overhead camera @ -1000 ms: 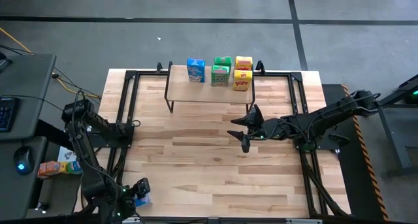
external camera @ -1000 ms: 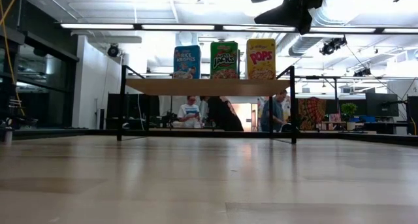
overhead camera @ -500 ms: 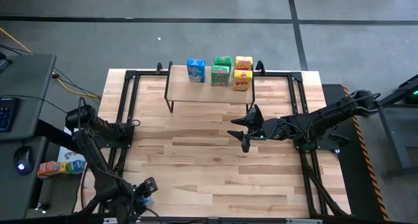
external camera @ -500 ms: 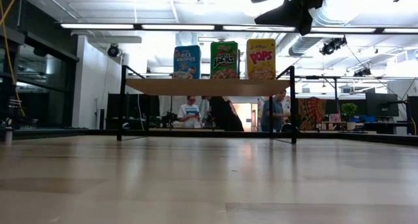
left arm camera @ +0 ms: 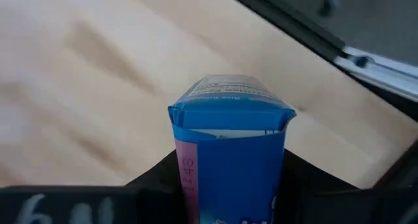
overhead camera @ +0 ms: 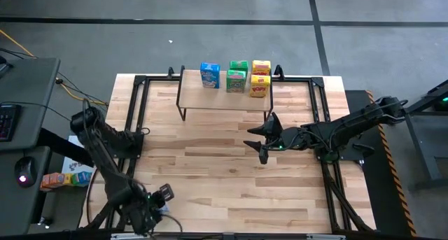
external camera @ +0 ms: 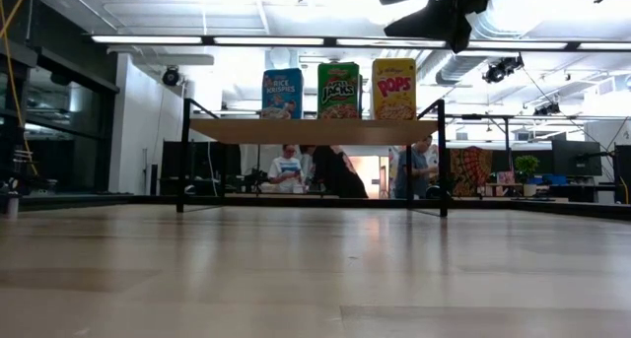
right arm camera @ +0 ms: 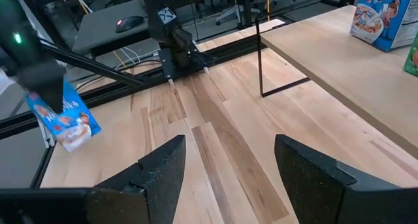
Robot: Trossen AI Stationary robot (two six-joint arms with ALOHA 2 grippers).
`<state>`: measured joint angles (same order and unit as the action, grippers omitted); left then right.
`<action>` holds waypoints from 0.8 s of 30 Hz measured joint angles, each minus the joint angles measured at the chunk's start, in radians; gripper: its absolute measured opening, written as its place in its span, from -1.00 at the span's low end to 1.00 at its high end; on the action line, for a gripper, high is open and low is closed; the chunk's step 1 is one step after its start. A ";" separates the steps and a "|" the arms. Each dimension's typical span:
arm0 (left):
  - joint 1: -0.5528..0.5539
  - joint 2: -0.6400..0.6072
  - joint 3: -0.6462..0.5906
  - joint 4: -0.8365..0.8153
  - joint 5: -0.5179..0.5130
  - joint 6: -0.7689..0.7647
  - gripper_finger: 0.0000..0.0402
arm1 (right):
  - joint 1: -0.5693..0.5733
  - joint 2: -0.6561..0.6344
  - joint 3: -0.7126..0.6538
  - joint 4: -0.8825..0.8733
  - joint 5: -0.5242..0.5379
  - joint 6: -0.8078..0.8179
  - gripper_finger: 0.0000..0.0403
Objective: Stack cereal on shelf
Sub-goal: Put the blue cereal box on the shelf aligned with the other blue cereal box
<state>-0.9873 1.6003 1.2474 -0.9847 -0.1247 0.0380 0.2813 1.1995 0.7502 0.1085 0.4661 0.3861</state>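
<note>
My left gripper [overhead camera: 162,196] hovers over the table's near left corner, shut on a blue cereal box [left arm camera: 228,165]. The right wrist view shows that box [right arm camera: 65,116] too. My right gripper [overhead camera: 257,139] is open and hangs above the table's middle right, holding nothing; it also shows high in the low view [external camera: 444,8]. The shelf [overhead camera: 220,100] stands on thin black legs at the far edge. On its board stand another blue box [overhead camera: 209,75], two green boxes [overhead camera: 236,79] and two yellow-and-red ones [overhead camera: 259,85]. My left gripper pinches the blue cereal box between its two fingers [left arm camera: 153,178], one on each opposite side, back from its flap end [left arm camera: 228,110], which points up toward the wrist. In the right wrist view the box stands below the gripper, not yet lifted off the table.
A black metal frame [overhead camera: 136,114] runs along the table's left, right and far sides. Colourful packs [overhead camera: 59,178] lie off the table to the left. Bare wooden tabletop [overhead camera: 210,163] stretches between the arms and in front of the shelf. People stand in the room beyond [external camera: 286,166].
My left gripper, newly shut on the blue box, has moved a little toward the table's right along the near edge, and its arm has swung with it. The right arm and the boxes on the shelf have kept still.
</note>
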 joint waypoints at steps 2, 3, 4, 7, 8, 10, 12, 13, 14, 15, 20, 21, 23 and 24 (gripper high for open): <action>0.039 -0.054 0.029 -0.048 -0.035 0.001 -0.38 | 0.000 0.000 0.000 0.000 0.000 -0.001 0.12; 0.062 -0.089 0.048 -0.078 -0.071 0.005 -0.38 | 0.000 0.000 0.000 0.000 0.001 -0.001 0.12; 0.086 -0.123 0.070 -0.109 -0.122 0.014 -0.38 | 0.000 0.000 0.000 0.000 0.001 -0.001 0.12; 0.186 -0.227 0.130 -0.222 -0.344 0.048 -0.37 | 0.000 0.000 0.000 -0.002 0.000 -0.001 0.12; 0.229 -0.255 0.148 -0.247 -0.413 0.056 -0.37 | 0.000 0.000 0.000 -0.002 0.000 -0.001 0.12; 0.344 -0.306 0.183 -0.245 -0.501 0.096 -0.37 | 0.000 0.000 0.000 -0.006 0.000 -0.001 0.12; 0.493 -0.342 0.221 -0.217 -0.483 0.180 -0.37 | 0.000 0.000 0.000 -0.008 0.000 -0.001 0.12; 0.575 -0.349 0.242 -0.192 -0.449 0.225 -0.37 | 0.000 0.000 0.000 -0.008 -0.001 -0.001 0.12; 0.660 -0.350 0.265 -0.164 -0.410 0.260 -0.37 | 0.000 0.000 0.000 -0.008 -0.001 0.000 0.12; 0.740 -0.349 0.289 -0.148 -0.364 0.285 -0.37 | 0.000 0.000 0.000 -0.009 -0.001 0.003 0.12; 1.083 -0.278 0.408 -0.107 -0.166 0.391 -0.37 | 0.000 0.000 0.000 -0.024 -0.004 0.017 0.12; 1.136 -0.253 0.429 -0.108 -0.141 0.401 -0.37 | 0.000 0.000 0.000 -0.028 -0.003 0.018 0.12; 1.219 -0.201 0.462 -0.110 -0.105 0.417 -0.37 | 0.000 0.000 0.000 -0.036 -0.003 0.032 0.12; 1.251 -0.177 0.475 -0.110 -0.091 0.420 -0.37 | 0.000 0.000 0.000 -0.040 -0.003 0.045 0.12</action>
<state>0.2638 1.4233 1.7220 -1.0945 -0.2153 0.4584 0.2810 1.1995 0.7502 0.0687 0.4629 0.4315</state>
